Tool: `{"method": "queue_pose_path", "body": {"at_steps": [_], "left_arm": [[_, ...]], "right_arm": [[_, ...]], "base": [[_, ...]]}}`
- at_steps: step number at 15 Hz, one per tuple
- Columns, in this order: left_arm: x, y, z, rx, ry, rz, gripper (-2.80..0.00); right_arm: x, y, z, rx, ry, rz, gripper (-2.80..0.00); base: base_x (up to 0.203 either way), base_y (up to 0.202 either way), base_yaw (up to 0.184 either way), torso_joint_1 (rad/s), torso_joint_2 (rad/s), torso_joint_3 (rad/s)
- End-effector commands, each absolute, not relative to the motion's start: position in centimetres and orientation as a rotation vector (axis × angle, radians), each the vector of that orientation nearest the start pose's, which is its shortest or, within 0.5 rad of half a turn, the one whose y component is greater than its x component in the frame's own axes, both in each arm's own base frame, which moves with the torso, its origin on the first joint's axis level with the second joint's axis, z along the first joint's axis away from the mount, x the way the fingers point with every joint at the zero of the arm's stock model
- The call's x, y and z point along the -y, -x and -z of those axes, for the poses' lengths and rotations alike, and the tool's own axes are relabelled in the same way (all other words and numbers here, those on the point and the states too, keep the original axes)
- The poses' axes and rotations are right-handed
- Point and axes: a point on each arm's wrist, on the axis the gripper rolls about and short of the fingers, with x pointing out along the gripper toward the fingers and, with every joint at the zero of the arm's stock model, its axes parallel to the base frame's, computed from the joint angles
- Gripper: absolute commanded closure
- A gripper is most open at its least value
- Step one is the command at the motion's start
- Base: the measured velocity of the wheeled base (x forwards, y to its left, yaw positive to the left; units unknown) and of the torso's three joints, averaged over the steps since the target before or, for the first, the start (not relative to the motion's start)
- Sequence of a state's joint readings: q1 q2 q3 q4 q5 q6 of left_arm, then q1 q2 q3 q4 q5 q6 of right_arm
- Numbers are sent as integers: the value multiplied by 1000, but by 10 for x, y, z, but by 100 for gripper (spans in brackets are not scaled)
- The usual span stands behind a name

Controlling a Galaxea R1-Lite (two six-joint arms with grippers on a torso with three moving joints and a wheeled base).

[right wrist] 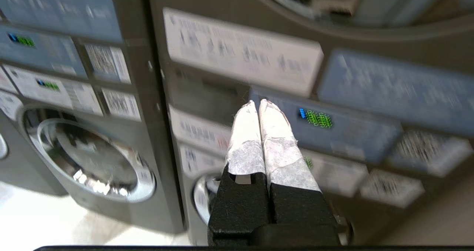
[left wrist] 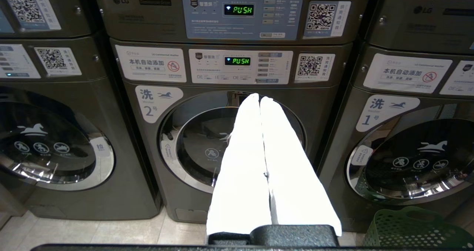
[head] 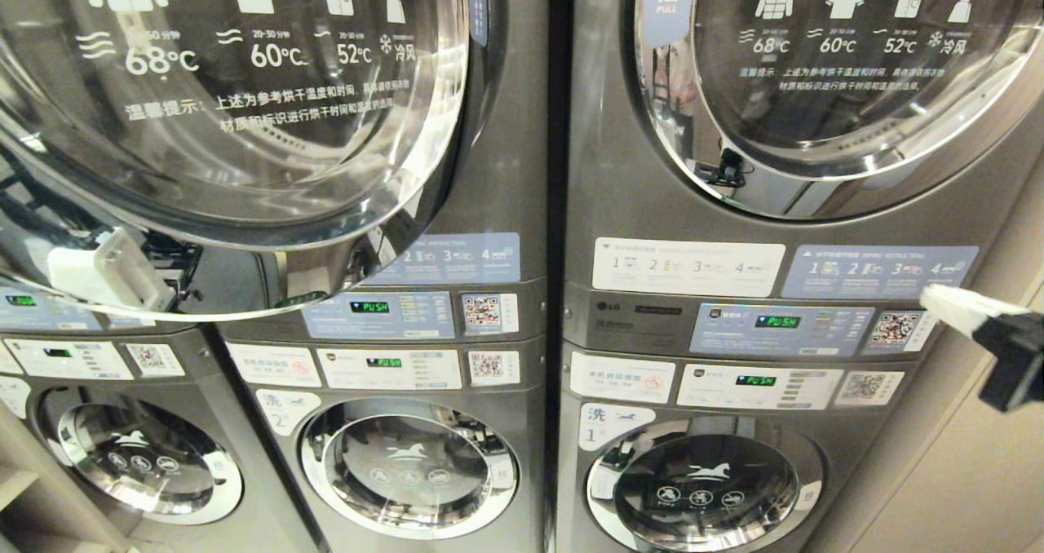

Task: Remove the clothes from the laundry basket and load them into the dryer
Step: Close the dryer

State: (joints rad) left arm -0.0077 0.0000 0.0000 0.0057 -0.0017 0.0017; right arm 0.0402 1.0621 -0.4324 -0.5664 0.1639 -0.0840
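**Both jaws shut and empty in front of the stacked machines**

A wall of grey stacked machines is seen from the head view, dryers on top and washers below. The left dryer door (head: 220, 104) is swung open toward the camera, its glass filling the upper left, so the drum behind it can't be made out. The right dryer door (head: 840, 80) is closed, with a "PULL" tag at its left edge.

The right gripper (head: 938, 298) is poked in from the right edge of the head view, up at the level of the right dryer's panel (head: 779, 329). Its white-wrapped fingers (right wrist: 255, 132) are pressed together with nothing between them, so the jaws are fully closed and empty. In the right wrist view the tips are aimed at that blue panel, just beside the green display (right wrist: 319, 119); whether anything is touched can't be told.

The left gripper (left wrist: 260, 100) is only seen in its own wrist view, held low and pointed at washer no. 2 (left wrist: 231, 143). Its jaws are closed too, white fingers (left wrist: 244, 162) side by side, nothing held.

The basket (left wrist: 418, 228), green mesh, is caught in the corner of the left wrist view, on the floor in front of washer no. 1 (left wrist: 414, 158). What's inside it can't be seen, and no clothes show up anywhere.
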Motion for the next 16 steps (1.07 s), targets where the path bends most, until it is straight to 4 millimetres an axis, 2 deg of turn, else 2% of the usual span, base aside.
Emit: {"method": "queue_pose_path", "body": {"at_steps": [1, 4, 7, 10, 12, 16], "left_arm": [[0, 23, -75, -6, -2, 9, 0], [0, 23, -75, -6, -2, 9, 0], [0, 23, -75, -6, -2, 9, 0], [0, 23, -75, -6, -2, 9, 0], [0, 23, -75, -6, -2, 9, 0], [0, 23, -75, -6, -2, 9, 0]], "right_arm": [[-5, -90, -202, 22, 88, -176, 0], [-4, -42, -143, -60, 85, -164, 0], [-4, -10, -108, -99, 77, -160, 0], [-4, 15, -90, -113, 72, -163, 0], [-4, 26, -86, -51, 75, -161, 0], [-3, 24, -87, 116, 87, -93, 0]], "base": [[0, 0, 0, 0, 0, 0], [0, 0, 0, 0, 0, 0], [0, 0, 0, 0, 0, 0], [0, 0, 0, 0, 0, 0], [0, 0, 0, 0, 0, 0], [0, 0, 0, 0, 0, 0]]}}
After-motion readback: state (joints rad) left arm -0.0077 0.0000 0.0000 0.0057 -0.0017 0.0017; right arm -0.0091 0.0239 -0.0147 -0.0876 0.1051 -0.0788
